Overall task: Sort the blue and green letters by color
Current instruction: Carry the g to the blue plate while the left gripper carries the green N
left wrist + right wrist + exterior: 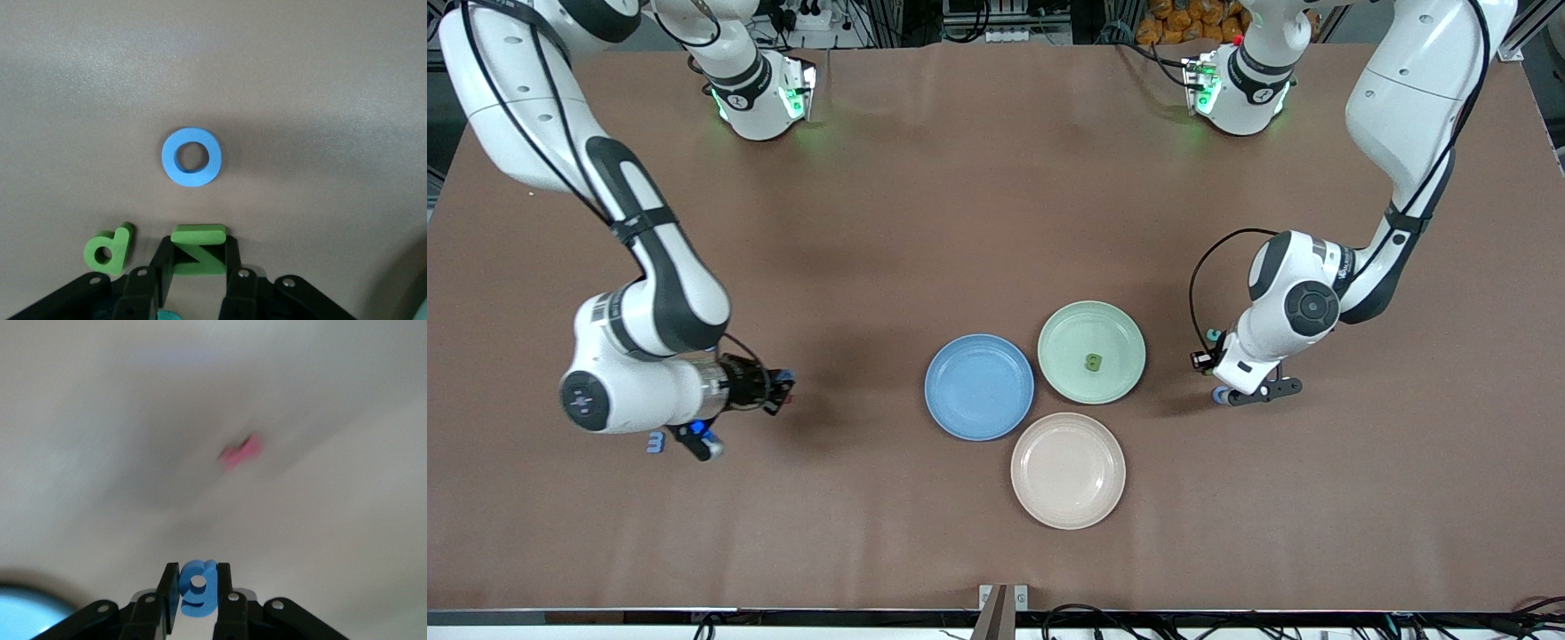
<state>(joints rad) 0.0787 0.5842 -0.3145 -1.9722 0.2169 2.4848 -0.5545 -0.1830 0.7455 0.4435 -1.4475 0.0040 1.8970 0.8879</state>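
Brown table (960, 178) carries three plates — a green Z (197, 250) is gripped by the left claw (197, 267), a blue letter (198, 588) by the right claw (198, 590) — for sorting by colour.

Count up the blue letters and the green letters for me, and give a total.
Blue: 4 (ring, digit 3, g in the right tool, blue-teal piece by the left tool)
Green: 3 (d, Z in the left tool, small piece on the green plate)
Total: 7

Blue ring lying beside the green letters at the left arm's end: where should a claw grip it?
Across the band of the blue ring, straight down from above, one finger in its hole: it lies flat on the table.
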